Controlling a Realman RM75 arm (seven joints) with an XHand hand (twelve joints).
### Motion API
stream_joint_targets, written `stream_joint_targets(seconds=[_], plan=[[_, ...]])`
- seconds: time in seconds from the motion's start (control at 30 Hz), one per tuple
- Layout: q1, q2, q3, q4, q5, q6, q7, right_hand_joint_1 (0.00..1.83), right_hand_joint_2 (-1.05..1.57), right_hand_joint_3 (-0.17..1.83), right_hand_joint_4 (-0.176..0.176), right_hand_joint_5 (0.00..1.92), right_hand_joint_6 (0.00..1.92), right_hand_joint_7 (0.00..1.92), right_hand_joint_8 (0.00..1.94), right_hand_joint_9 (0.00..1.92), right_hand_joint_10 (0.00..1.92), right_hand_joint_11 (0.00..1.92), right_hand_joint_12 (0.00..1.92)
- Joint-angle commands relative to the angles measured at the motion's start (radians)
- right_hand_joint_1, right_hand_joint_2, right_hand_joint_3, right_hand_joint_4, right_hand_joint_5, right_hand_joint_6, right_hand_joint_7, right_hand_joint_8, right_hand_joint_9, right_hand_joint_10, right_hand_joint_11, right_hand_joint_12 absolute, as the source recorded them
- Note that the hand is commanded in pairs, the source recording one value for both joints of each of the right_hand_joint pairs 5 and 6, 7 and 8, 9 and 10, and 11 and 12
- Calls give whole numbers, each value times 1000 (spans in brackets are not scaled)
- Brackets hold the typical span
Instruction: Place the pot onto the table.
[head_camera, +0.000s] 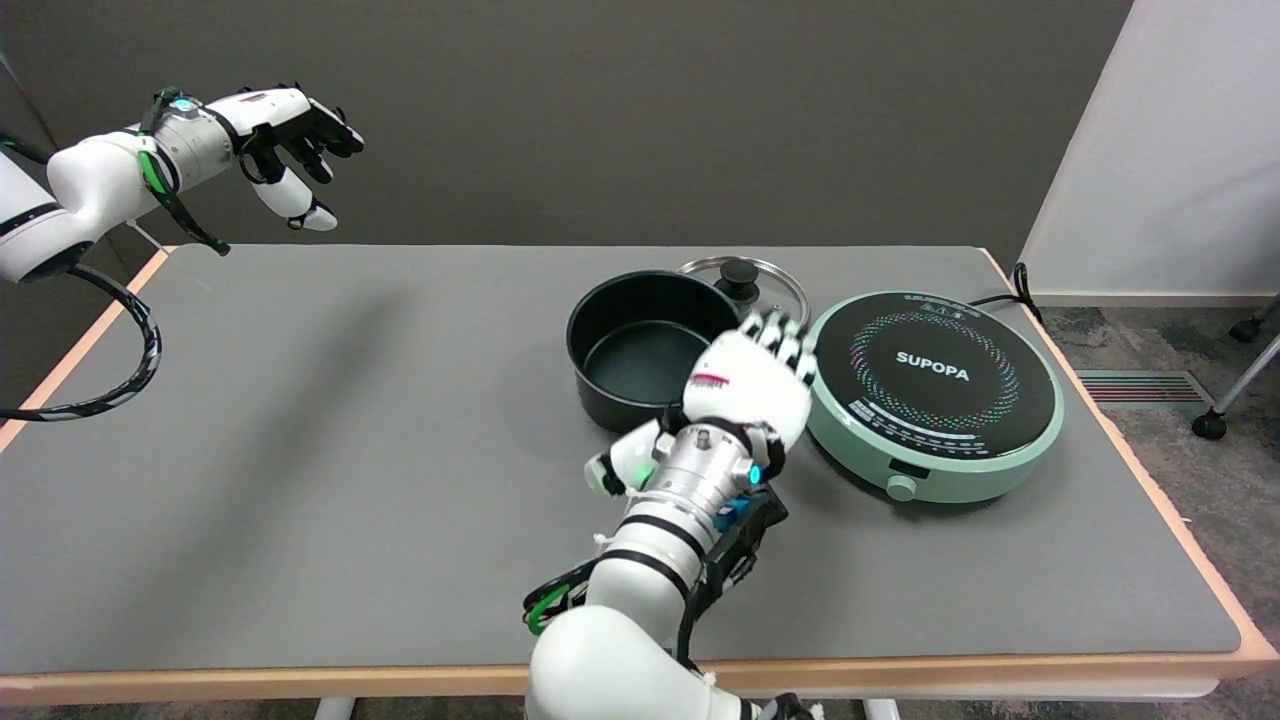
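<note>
Grey-topped table (300, 450) with pale wooden edging, filling most of the view. Behind the table, dark grey wall (600, 110). Right of the table, white wall panel (1180, 150) above a light skirting. Below that, mottled grey carpet (1150, 340) with black castor wheels (1208, 425) and a chrome leg.

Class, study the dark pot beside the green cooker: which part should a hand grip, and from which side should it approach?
Grip the pot by its rim and wall on the right, nearest the right hand. No handle shows, the top is open with the lid lying behind, so fingers can likely hook over the edge.
</note>
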Motion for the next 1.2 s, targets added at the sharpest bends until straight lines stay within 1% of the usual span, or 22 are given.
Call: stream_joint_targets(seconds=[0.03, 0.13, 0.2, 0.27, 0.37, 0.5, 0.67, 0.77, 0.87, 0.93, 1.0, 1.1, 1.2], plan=[[-58, 127, -20, 233, -549, -328, 72, 1271, -730, 1074, -176, 130, 130, 130, 130, 130, 130, 130, 130], [-54, 179, 6, 269, -611, -365, 85, 1255, -650, 1060, -176, 133, 133, 133, 133, 133, 133, 133, 133], [-57, 232, 36, 294, -633, -368, 120, 1233, -546, 939, -176, 111, 111, 111, 111, 111, 111, 111, 111], [-59, 283, 66, 320, -634, -366, 157, 1211, -459, 876, -176, 44, 44, 44, 44, 44, 44, 44, 44], [-60, 371, 139, 349, -624, -369, 251, 1197, -397, 843, -176, 40, 40, 40, 40, 40, 40, 40, 40], [-65, 486, 254, 400, -577, -403, 368, 1178, -282, 787, -176, 43, 43, 43, 43, 43, 43, 43, 43], [-96, 619, 386, 451, -477, -457, 452, 1162, -160, 757, -176, 47, 47, 47, 47, 47, 47, 47, 47], [-134, 680, 465, 466, -417, -492, 522, 1158, -118, 747, -176, 48, 48, 48, 48, 48, 48, 48, 48], [-184, 718, 578, 474, -372, -556, 600, 1152, -83, 752, -176, 49, 49, 49, 49, 49, 49, 49, 49], [-220, 729, 655, 474, -358, -603, 648, 1149, -69, 753, -176, 49, 49, 49, 49, 49, 49, 49, 49], [-258, 730, 747, 470, -351, -665, 715, 1147, -54, 748, -176, 49, 49, 49, 49, 49, 49, 49, 49], [-293, 716, 840, 460, -351, -754, 799, 1145, -32, 741, -176, 50, 50, 50, 50, 50, 50, 50, 50], [-316, 706, 912, 457, -350, -831, 850, 1144, -18, 739, -176, 50, 50, 50, 50, 50, 50, 50, 50]])
